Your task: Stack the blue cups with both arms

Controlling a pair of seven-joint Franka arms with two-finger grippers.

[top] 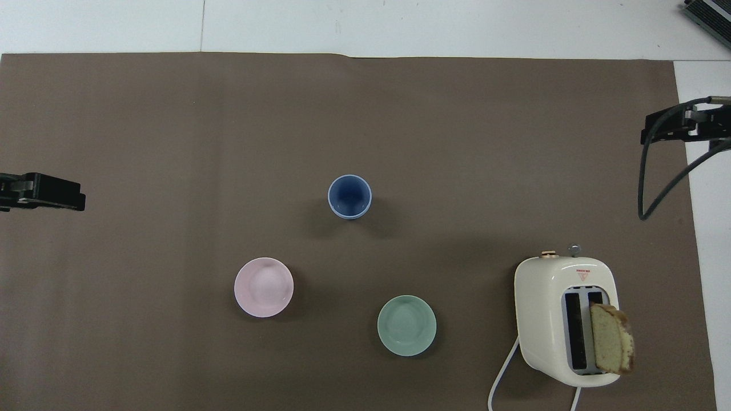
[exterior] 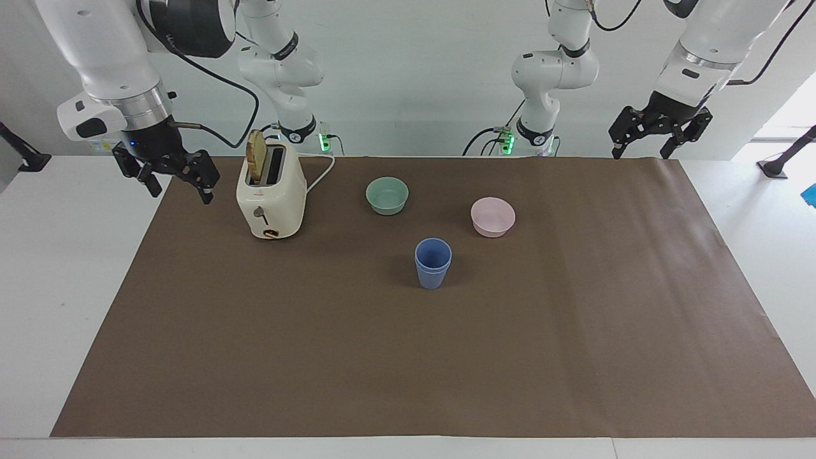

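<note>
Two blue cups point(exterior: 433, 262) stand nested as one stack in the middle of the brown mat, the inner cup's rim showing above the outer one; from above the stack point(top: 349, 196) shows as a single dark blue mouth. My right gripper point(exterior: 181, 192) hangs open and empty over the mat's edge at the right arm's end, beside the toaster, and its tips point(top: 651, 129) just enter the overhead view. My left gripper point(exterior: 641, 153) waits open and empty, raised over the mat's edge at the left arm's end point(top: 74, 198).
A cream toaster point(exterior: 270, 199) with a bread slice point(exterior: 256, 158) sticking up stands toward the right arm's end. A green bowl point(exterior: 387, 195) and a pink bowl point(exterior: 493, 217) sit nearer to the robots than the cup stack. The brown mat point(exterior: 408, 370) covers the table.
</note>
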